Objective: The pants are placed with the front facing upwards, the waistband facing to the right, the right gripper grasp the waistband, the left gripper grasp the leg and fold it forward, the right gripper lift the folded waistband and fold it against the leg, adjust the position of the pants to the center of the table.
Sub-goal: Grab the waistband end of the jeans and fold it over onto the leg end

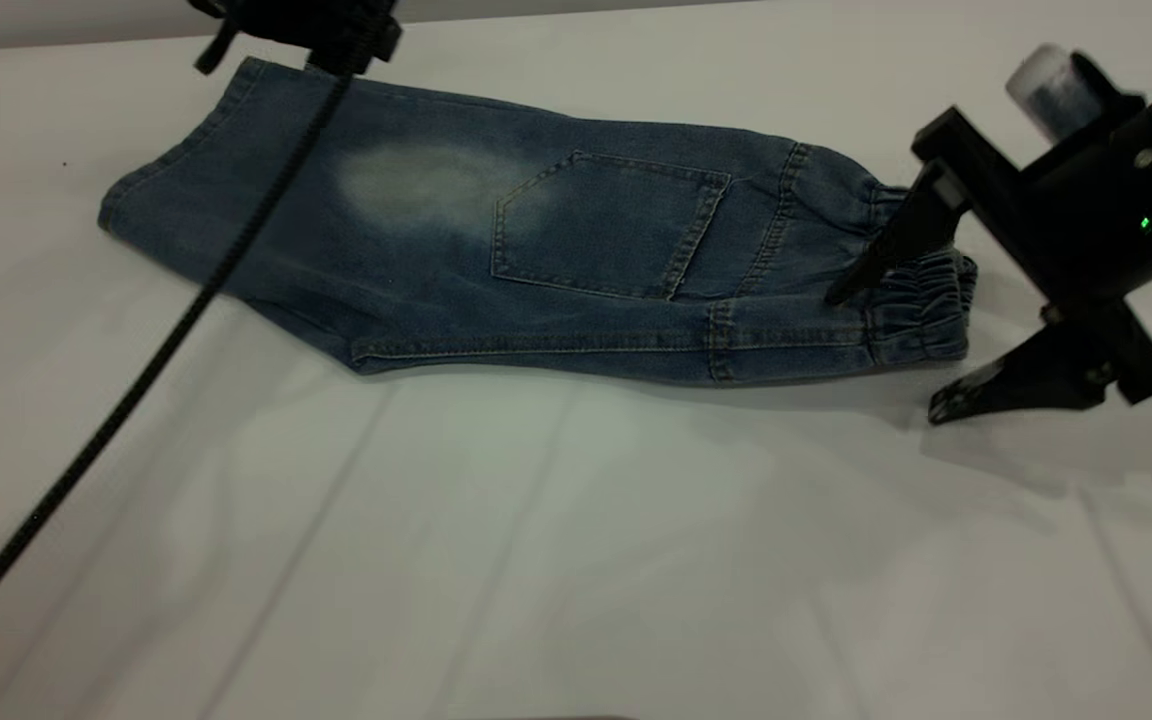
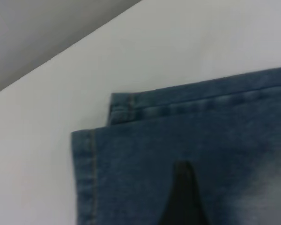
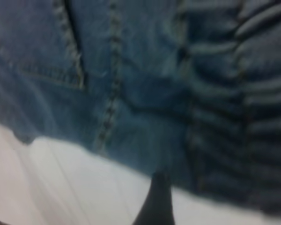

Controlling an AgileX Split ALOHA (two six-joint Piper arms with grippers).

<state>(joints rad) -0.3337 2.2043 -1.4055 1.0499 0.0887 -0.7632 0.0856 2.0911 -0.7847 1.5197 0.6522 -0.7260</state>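
Observation:
The blue denim pants (image 1: 536, 260) lie flat on the white table (image 1: 576, 560), folded lengthwise, with the patch pocket (image 1: 606, 225) facing up. The gathered waistband (image 1: 921, 300) points right. My right gripper (image 1: 884, 356) is open and straddles the waistband's near corner: one black finger (image 1: 891, 255) lies over the gathers, the other (image 1: 996, 385) is beside them above the table. The right wrist view shows the gathers (image 3: 257, 93) close up. My left gripper (image 1: 316, 30) hovers at the far edge over the leg end, and the two stacked leg hems (image 2: 91, 154) show beneath it.
A black cable (image 1: 136, 380) runs from the left arm diagonally across the leg and down to the table's near left. The cloth-covered tabletop in front of the pants shows soft creases (image 1: 1036, 500). The table's far edge (image 2: 65, 47) is close behind the leg end.

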